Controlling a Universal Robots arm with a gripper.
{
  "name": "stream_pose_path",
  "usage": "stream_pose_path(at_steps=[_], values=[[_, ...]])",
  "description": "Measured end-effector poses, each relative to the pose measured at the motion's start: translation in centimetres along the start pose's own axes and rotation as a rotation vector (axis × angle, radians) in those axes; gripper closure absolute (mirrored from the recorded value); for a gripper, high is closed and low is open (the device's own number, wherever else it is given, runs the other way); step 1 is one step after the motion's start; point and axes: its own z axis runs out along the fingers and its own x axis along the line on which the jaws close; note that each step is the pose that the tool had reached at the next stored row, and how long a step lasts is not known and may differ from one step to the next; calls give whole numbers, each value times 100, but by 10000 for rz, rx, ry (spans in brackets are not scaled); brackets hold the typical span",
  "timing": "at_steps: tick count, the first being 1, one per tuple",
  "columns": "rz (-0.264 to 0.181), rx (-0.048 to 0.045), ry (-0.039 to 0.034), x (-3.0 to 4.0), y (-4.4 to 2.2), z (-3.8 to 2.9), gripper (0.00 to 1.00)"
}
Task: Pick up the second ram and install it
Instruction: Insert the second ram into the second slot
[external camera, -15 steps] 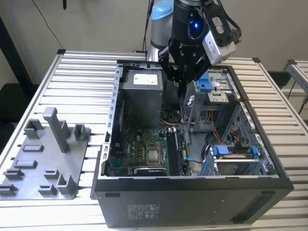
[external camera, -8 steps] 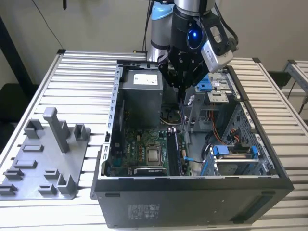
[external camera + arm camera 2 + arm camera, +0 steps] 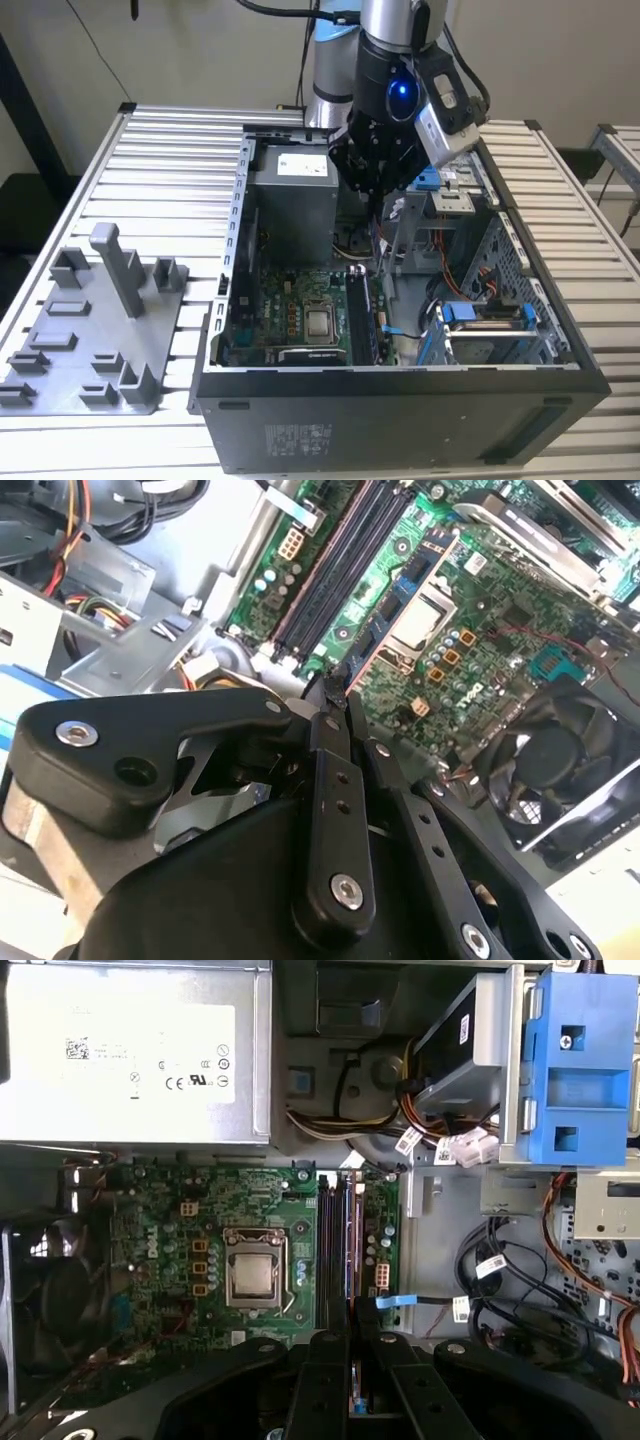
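— While the gripper hovers over the open case, what has it got?
— Fingers almost closed, pinching the second ram edge-on, above the memory slots on the motherboard.

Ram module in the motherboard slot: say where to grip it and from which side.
Best pinch the ram module across its two flat faces, midway along its top edge, coming down from above. It stands thin and on edge, its lower edge sunk into the motherboard beside the processor socket, leaving only the top free.
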Motion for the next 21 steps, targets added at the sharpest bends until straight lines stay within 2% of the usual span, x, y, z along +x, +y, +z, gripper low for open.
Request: stream_pose_path(at_steps=[4, 21], values=[[1, 0, 81, -15, -1, 58, 86], [6, 4, 305, -47, -5, 333, 86]])
